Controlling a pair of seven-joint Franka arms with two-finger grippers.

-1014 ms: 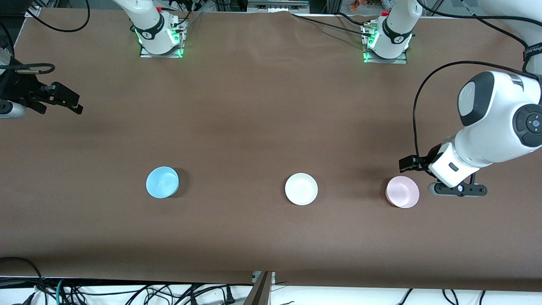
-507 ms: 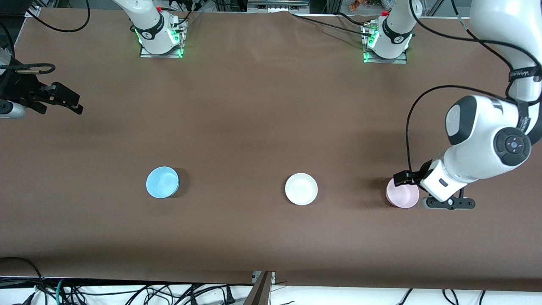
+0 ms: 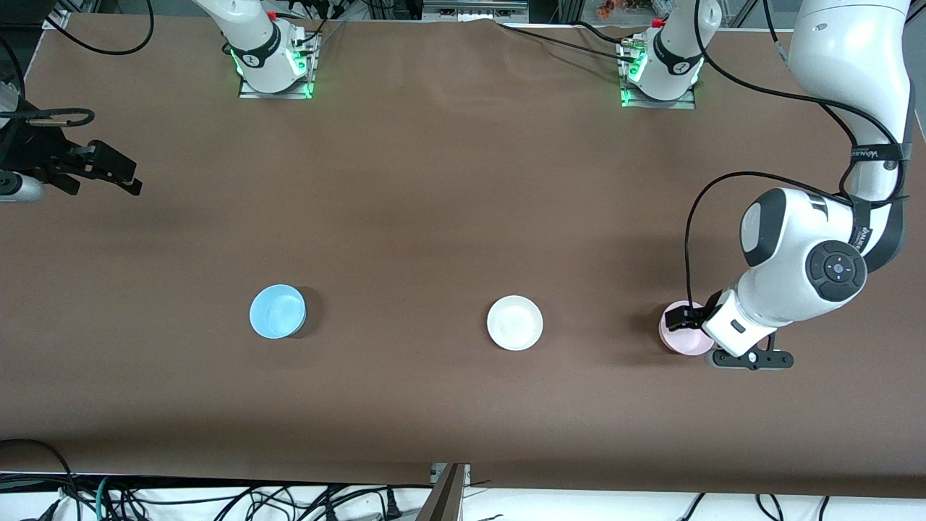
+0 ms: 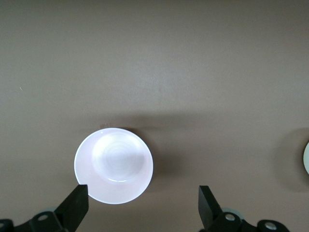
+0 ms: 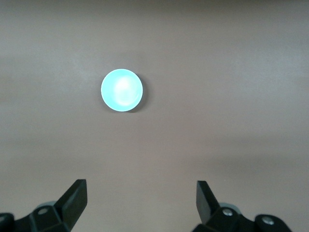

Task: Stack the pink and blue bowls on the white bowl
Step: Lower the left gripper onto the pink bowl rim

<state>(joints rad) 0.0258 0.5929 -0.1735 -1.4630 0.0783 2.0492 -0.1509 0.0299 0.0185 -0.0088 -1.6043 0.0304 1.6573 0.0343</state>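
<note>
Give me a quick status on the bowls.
Left tool open over pink bowl; right tool open, waiting high. Blue bowl, white bowl untouched. Nothing in the way.

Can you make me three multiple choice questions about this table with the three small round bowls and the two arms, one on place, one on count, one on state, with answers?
1. Which bowl lies between the other two?
A. small round glossy white bowl
B. small round sky-blue bowl
C. small round pale pink bowl

2. How many bowls are stacked?
A. two
B. none
C. three

3. How is the left gripper?
A. shut on the pink bowl
B. shut, empty
C. open over the pink bowl

Answers: 1 A, white sits mid-row. 2 B, all three stand apart on the brown table. 3 C, its fingers stand wide apart; the right gripper, also open, waits at its end of the table.
</note>
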